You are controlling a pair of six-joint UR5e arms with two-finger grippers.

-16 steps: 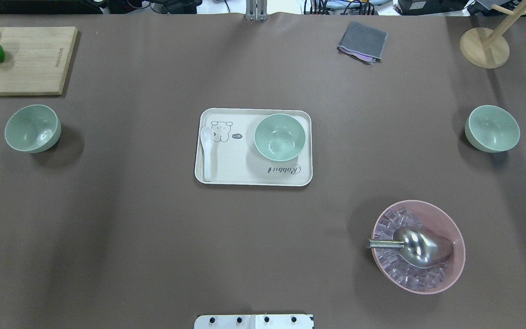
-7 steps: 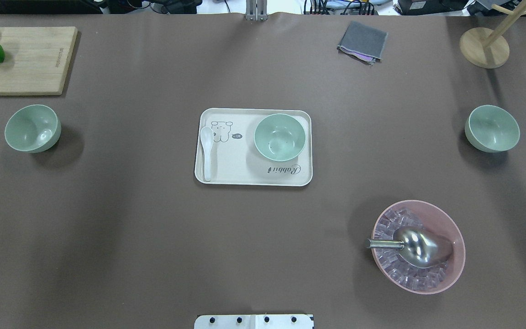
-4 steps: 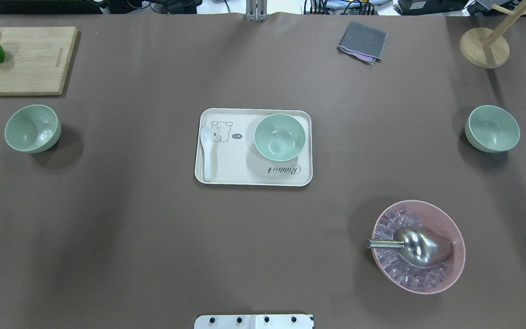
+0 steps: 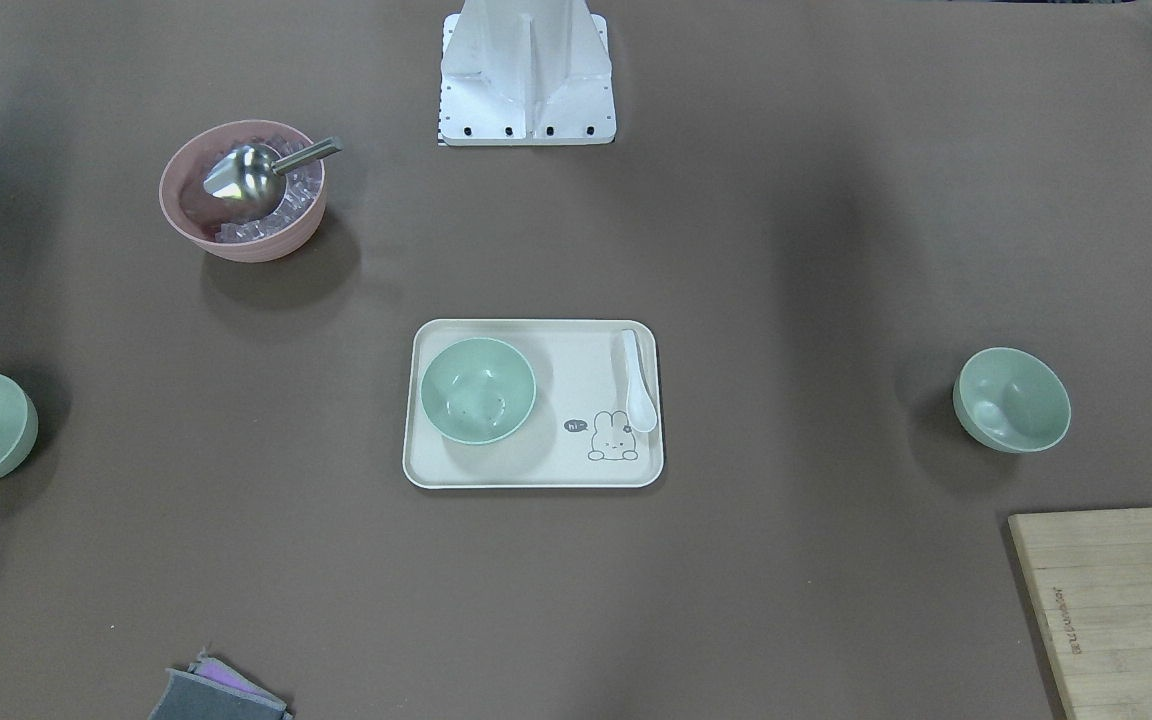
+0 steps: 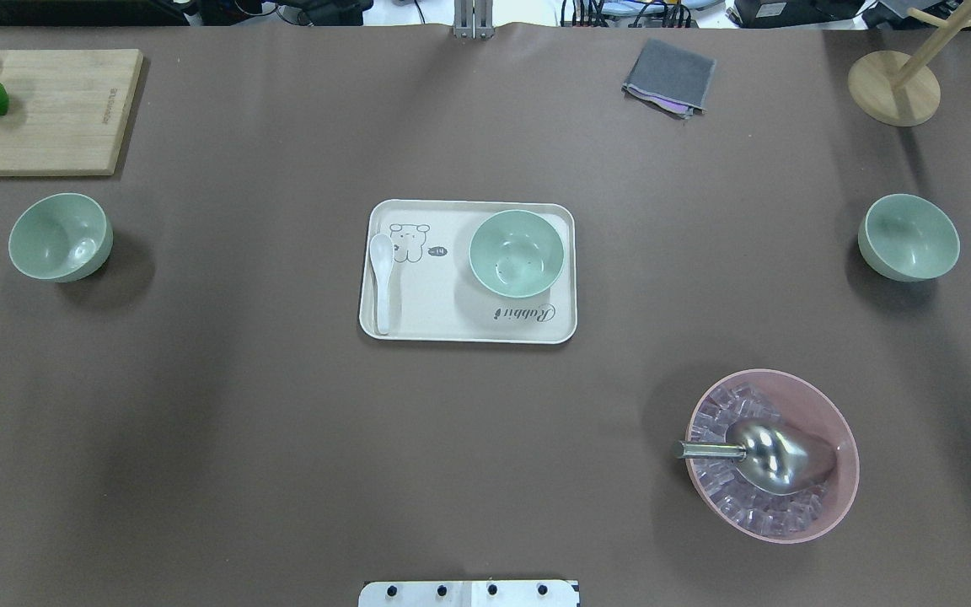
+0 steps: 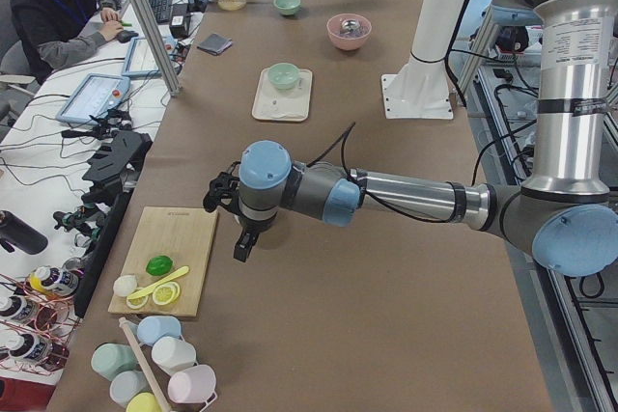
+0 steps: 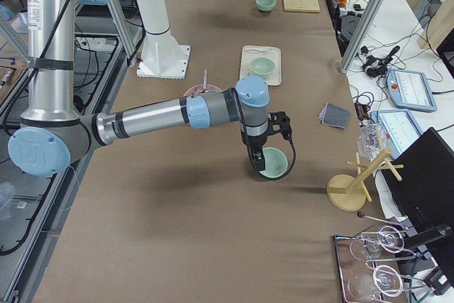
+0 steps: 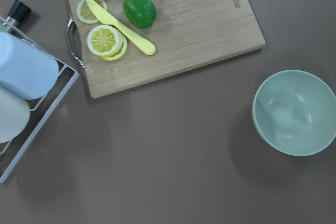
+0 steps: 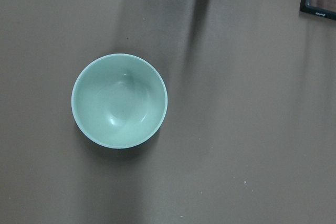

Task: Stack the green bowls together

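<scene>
Brown table [image 5: 283, 438]: tray [image 5: 431, 295] holds 1 green bowl [image 5: 517, 253]; left bowl [image 5: 60, 237] and right bowl [image 5: 909, 237] flank tray. Cannot tell spread of left gripper [image 6: 243, 246] or right gripper [image 7: 268, 155].

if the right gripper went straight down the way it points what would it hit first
Most likely the table beside the green bowl on the robot's right: the right side view shows the right gripper pointing down past its rim. Depth is unclear; it might meet the bowl.
</scene>
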